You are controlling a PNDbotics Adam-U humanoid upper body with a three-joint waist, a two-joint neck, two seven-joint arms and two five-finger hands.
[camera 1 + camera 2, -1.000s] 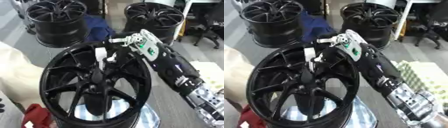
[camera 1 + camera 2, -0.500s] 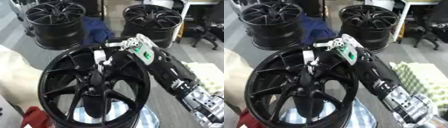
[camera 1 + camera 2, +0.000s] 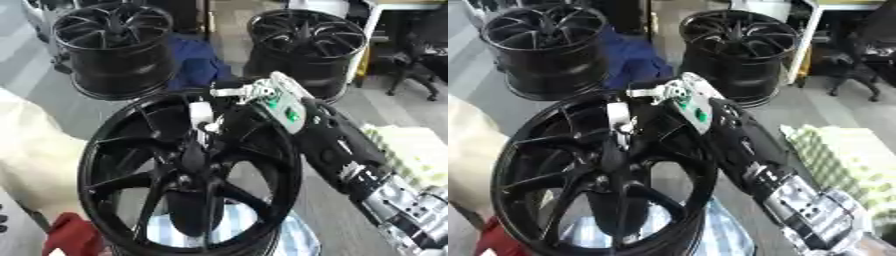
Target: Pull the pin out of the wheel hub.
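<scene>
No text, label, brand, number or sign is showing legibly anywhere in either view. The right hand (image 3: pixel 262 97) is carrying a green patch on its white back plate, but nothing on it is reading as letters or digits. The black wheel hub (image 3: pixel 188 170) is showing no readable marking on its spokes or rim.

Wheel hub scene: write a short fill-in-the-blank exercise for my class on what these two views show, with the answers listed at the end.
1. The robot's ____ hand reaches over the near wheel.
2. The near wheel is ____ in colour.
3. Behind it stand ____ more wheels, one at far left and one at far right.
4. A ____ cloth lies between those far wheels.

Missing words: right; black; two; blue
</scene>
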